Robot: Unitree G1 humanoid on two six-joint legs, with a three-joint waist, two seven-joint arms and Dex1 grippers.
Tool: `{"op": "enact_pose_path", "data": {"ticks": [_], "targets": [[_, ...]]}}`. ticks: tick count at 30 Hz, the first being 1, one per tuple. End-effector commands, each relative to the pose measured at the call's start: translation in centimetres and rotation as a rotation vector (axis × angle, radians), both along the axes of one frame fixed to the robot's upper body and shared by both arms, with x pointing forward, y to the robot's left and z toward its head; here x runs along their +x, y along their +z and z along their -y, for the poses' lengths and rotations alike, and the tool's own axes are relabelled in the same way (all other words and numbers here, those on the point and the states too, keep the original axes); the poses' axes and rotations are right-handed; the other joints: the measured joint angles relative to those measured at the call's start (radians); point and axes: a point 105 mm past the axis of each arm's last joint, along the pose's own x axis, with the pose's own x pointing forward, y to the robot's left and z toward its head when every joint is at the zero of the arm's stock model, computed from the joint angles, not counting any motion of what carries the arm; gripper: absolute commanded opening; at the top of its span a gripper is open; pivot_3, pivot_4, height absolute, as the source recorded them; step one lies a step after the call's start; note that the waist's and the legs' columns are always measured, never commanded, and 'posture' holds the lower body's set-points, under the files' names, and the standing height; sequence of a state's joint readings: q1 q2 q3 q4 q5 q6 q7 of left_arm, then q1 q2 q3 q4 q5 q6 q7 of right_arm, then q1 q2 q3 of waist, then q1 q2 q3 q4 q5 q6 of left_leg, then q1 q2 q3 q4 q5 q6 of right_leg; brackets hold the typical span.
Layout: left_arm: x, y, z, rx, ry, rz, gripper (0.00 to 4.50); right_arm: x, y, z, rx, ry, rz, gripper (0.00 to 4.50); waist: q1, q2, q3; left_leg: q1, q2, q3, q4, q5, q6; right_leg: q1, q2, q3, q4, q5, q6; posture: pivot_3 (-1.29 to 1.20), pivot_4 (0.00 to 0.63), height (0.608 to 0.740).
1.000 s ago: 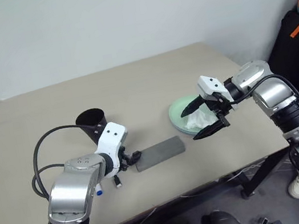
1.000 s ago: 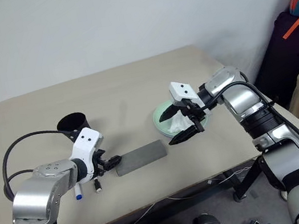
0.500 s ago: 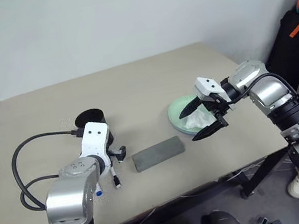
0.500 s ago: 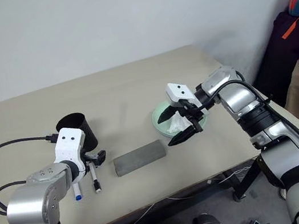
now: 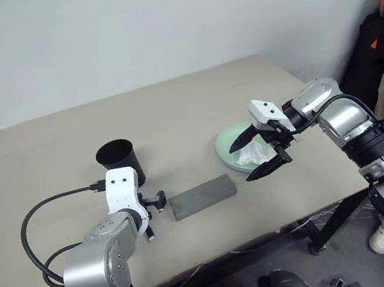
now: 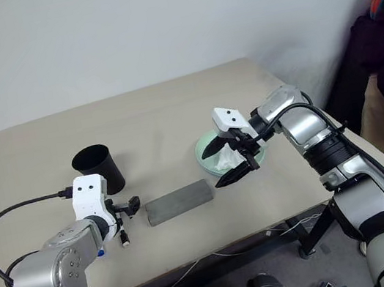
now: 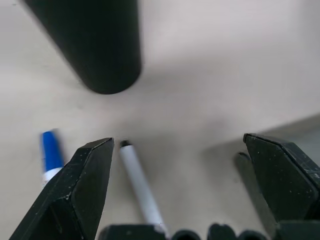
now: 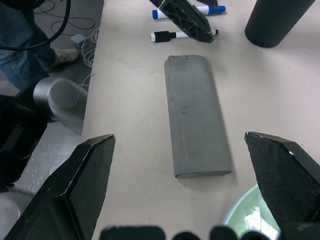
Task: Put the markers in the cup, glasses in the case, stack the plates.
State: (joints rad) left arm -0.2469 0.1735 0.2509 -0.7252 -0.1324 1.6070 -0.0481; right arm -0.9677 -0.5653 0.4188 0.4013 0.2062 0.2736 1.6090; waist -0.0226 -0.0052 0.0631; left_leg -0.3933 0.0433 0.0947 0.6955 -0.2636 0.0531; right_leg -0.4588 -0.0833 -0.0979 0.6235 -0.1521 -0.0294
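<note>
A plain white wall backs the beige rectangular worktop (image 5: 193,106), where your next move turns on two slim pens lying near the front-left edge. The thin white-barrelled marker with the black cap (image 7: 140,187) lies on the worktop just ahead of your left gripper (image 7: 182,192), whose black fingers stand wide apart and hold nothing. Its long axis runs roughly along the line the gripper points, toward the matte black tapered cup (image 5: 119,161), so the fingers sit to either side of it, the barrel close to one finger rather than centred. The longer white marker with the blue cap and end (image 8: 189,11) lies just beside it, nearly parallel, on the side away from the long grey slab-like case (image 5: 203,196).

The cup stands upright just beyond both pens, toward the back edge. The left arm is plainly the nearer one for them.

Your right gripper (image 5: 257,154) hangs over the pale mint green round plate (image 5: 228,146) near the worktop's right edge, fingers spread wide and empty, with a crumpled white tissue (image 5: 255,152) beneath it. The closed case lies between the two arms. You would likely need a small sideways shift to centre the black-capped pen.
</note>
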Motion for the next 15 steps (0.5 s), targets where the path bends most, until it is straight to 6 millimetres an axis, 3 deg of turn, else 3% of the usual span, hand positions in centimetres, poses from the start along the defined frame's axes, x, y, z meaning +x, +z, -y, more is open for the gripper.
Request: {"op": "enact_pose_path", "data": {"ticks": [1, 6, 15], "targets": [[0.3, 0.8, -1.6, 0.094, 0.031, 0.002, 4.4, -0.1, 1.3, -0.4, 0.033, 0.027, 0.038, 4.5, 0.0, 0.0, 0.0, 0.0, 0.0, 0.0, 0.0, 0.0, 0.0, 0.0, 0.0, 0.0, 0.0, 0.0, 0.0, 0.0, 0.0, 0.737], [0.4, 0.9, -2.7, 0.197, -0.046, -0.058, 4.4, -0.1, 1.3, -0.5, 0.036, 0.029, 0.037, 4.5, 0.0, 0.0, 0.0, 0.0, 0.001, 0.0, 0.0, 0.0, 0.0, 0.0, -0.001, 0.0, 0.0, 0.0, 0.0, 0.0, 0.0, 0.737], [0.6, 0.2, -1.8, 0.053, -0.096, -0.152, 4.4, -0.3, 1.1, -0.7, 0.043, 0.038, 0.032, 4.5, 0.002, -0.002, 0.0, -0.001, 0.001, -0.001, 0.0, 0.0, 0.0, 0.0, -0.002, 0.0, 0.0, 0.0, 0.0, 0.0, 0.0, 0.737]]}}
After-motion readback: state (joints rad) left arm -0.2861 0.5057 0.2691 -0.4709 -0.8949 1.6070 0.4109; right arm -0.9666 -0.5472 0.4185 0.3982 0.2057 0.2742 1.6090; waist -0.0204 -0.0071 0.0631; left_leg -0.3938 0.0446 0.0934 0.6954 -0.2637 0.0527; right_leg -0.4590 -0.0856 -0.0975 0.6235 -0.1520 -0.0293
